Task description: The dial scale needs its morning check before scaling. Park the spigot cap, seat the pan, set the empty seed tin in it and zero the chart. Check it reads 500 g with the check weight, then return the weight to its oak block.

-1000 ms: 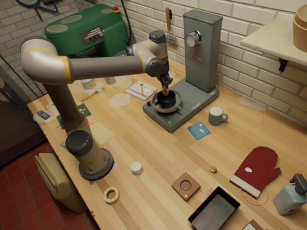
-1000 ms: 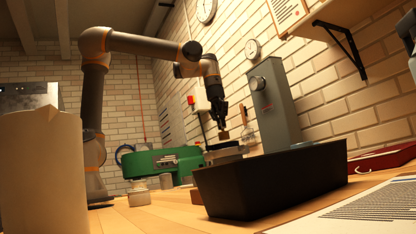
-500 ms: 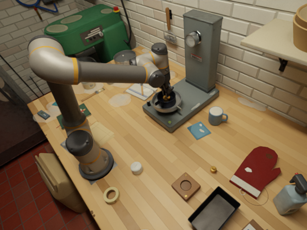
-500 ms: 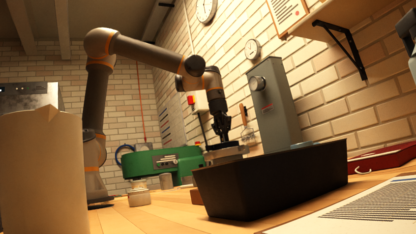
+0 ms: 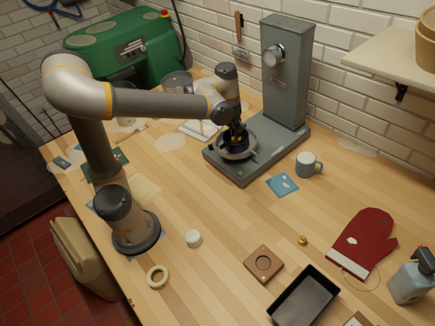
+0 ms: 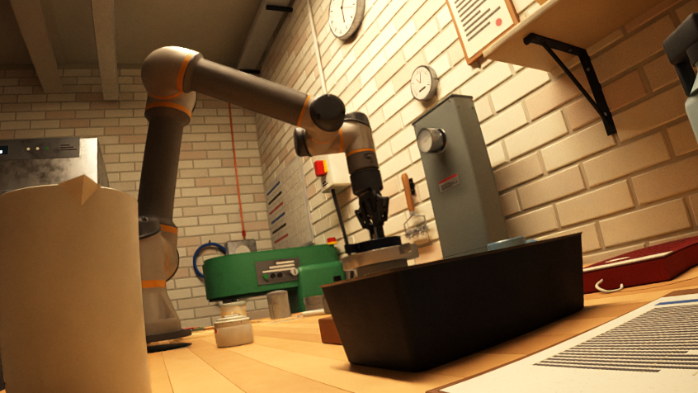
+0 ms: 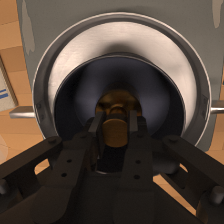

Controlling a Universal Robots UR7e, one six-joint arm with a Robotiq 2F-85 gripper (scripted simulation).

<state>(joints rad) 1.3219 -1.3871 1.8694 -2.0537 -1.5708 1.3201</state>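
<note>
The dark seed tin point(image 5: 236, 141) sits inside the steel pan point(image 5: 236, 146) on the grey dial scale's platform point(image 5: 258, 140), and the brass check weight point(image 7: 117, 119) is down inside the tin. My gripper point(image 7: 115, 125) reaches into the tin with its two fingers clamped on either side of the weight's knob. The scale's column with its round dial point(image 5: 273, 55) stands behind the pan. The oak block point(image 5: 263, 264), with an empty round recess, lies near the bench's front edge. A white cap point(image 5: 193, 238) rests on the bench by the arm's base.
Behind the scale runs a white brick wall with a shelf point(image 5: 390, 56) at the right. A mug point(image 5: 306, 164), a blue card point(image 5: 281, 184), a red oven mitt point(image 5: 363, 242), a black tray point(image 5: 304, 298), a spray bottle point(image 5: 413, 277), a tape roll point(image 5: 157, 276) and a small brass knob point(image 5: 302, 240) lie about.
</note>
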